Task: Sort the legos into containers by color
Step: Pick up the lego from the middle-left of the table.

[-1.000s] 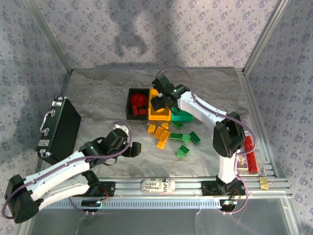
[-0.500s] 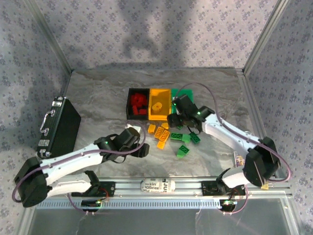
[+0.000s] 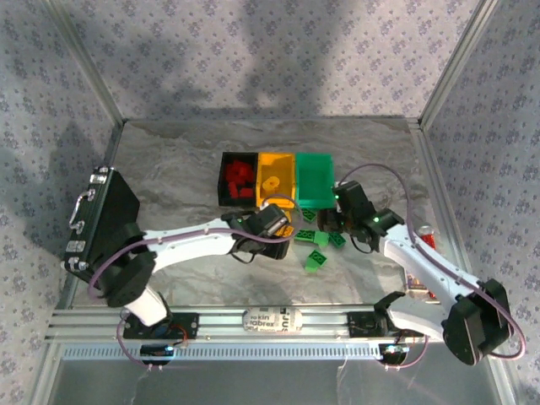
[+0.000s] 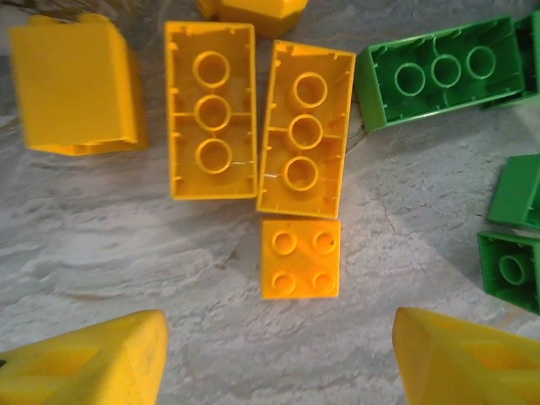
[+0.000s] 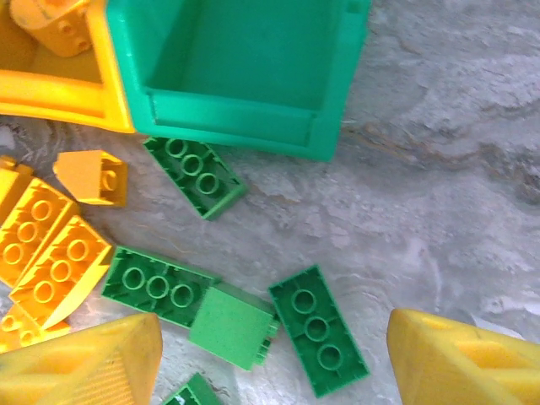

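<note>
Left gripper: jaws wide, nothing in them, over the loose yellow legos. A small square yellow brick lies studs-up just ahead of the gap. Right gripper: also wide and empty, over green legos lying just on the near side of the green bin. Black bin, yellow bin and green bin stand in a row mid-tabletop. Red legos are in the black bin, and one yellow piece is in the yellow bin.
</note>
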Robot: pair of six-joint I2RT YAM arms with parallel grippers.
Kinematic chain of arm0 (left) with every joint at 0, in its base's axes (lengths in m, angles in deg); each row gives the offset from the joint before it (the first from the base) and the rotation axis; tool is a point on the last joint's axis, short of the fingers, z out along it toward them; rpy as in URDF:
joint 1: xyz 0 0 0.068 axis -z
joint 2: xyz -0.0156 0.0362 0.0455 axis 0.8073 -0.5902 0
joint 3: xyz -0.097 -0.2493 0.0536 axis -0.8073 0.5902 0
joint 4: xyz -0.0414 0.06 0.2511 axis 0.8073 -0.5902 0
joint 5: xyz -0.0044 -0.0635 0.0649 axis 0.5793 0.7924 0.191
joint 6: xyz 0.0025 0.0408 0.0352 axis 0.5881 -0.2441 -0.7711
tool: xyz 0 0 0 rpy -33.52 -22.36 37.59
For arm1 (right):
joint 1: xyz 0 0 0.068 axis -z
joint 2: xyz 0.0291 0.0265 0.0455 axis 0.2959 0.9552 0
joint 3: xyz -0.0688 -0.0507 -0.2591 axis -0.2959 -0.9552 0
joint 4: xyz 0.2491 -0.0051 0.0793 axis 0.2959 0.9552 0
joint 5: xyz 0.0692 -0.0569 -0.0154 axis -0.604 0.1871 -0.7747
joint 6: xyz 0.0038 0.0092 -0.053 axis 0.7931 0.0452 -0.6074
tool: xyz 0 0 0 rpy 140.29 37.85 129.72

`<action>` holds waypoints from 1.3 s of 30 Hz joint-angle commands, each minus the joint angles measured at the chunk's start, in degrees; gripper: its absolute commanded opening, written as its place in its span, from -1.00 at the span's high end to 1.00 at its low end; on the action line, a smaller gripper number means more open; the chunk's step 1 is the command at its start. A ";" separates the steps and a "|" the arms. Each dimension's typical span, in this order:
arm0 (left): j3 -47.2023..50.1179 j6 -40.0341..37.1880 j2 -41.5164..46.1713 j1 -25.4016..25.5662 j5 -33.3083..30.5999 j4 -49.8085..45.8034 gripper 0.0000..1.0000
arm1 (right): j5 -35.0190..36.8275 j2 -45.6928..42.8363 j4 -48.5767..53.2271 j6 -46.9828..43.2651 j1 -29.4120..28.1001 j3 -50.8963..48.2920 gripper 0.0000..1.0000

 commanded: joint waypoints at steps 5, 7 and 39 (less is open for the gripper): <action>-7.95 -1.21 -9.34 1.32 -0.62 -6.16 -0.34 | -2.22 -7.05 -0.64 1.19 4.17 -6.13 -0.46; -9.29 -1.45 -10.96 1.32 -1.05 -6.83 -0.31 | -2.62 -8.62 -0.80 1.22 5.07 -7.57 -0.46; -14.48 -1.30 -11.31 2.55 -3.26 -14.86 0.33 | -5.49 -15.04 -0.61 2.16 9.27 -10.74 -0.45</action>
